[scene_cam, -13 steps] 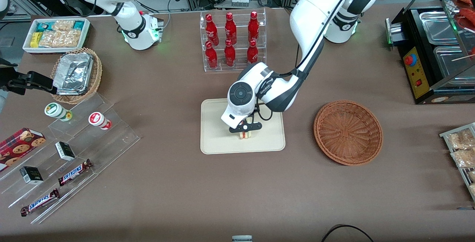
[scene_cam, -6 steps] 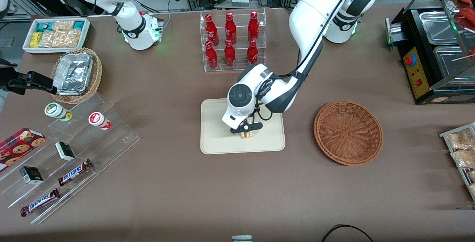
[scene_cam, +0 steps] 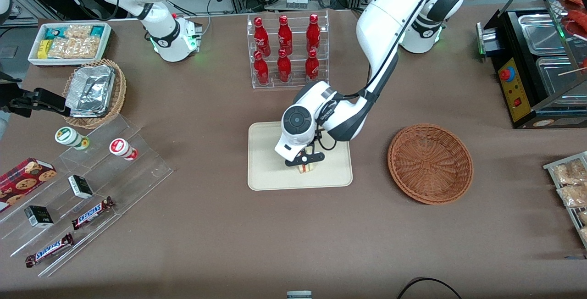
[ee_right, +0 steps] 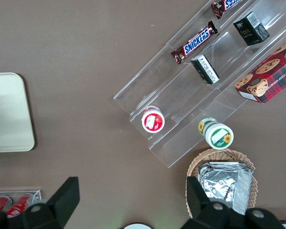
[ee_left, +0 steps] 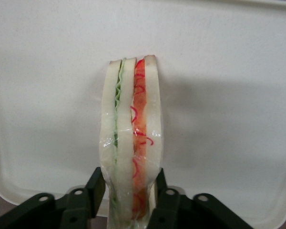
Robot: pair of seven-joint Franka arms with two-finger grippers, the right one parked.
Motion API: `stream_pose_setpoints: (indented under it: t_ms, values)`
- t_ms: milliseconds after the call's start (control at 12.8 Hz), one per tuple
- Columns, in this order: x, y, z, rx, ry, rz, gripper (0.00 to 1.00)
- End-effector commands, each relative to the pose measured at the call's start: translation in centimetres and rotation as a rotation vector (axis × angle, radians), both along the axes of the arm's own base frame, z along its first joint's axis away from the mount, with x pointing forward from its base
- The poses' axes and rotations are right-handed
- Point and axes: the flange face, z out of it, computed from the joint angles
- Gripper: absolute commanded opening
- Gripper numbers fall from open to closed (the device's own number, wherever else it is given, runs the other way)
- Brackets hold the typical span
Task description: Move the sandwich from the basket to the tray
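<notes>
The sandwich stands edge-up on the tray, the tool opening to let it go. The basket is seen empty. Only backing away is judged left.

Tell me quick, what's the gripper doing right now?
Gripper: opening around the sandwich, letting it go on the tray.
</notes>
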Motion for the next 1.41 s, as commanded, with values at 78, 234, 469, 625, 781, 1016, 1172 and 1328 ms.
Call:
stream_pose_setpoints:
  t_ms: [78,234,469,625,781,1016,1172,1328]
  values:
    - [1.1,1.0,6.1,-0.004,-0.020,0.026,1.00]
    - [1.4,1.8,10.5,-0.006,-0.030,0.025,1.00]
    - [2.7,5.6,17.1,-0.016,-0.048,0.014,1.00]
    - [2.6,7.4,19.4,-0.007,-0.037,-0.102,1.00]
    - [3.9,11.7,21.3,0.016,0.001,-0.093,1.00]
    - [5.4,19.7,23.2,0.010,0.030,-0.132,1.00]
    - [5.8,26.2,25.2,-0.006,0.033,-0.170,1.00]
    - [5.5,30.4,26.1,-0.017,0.035,-0.190,1.00]
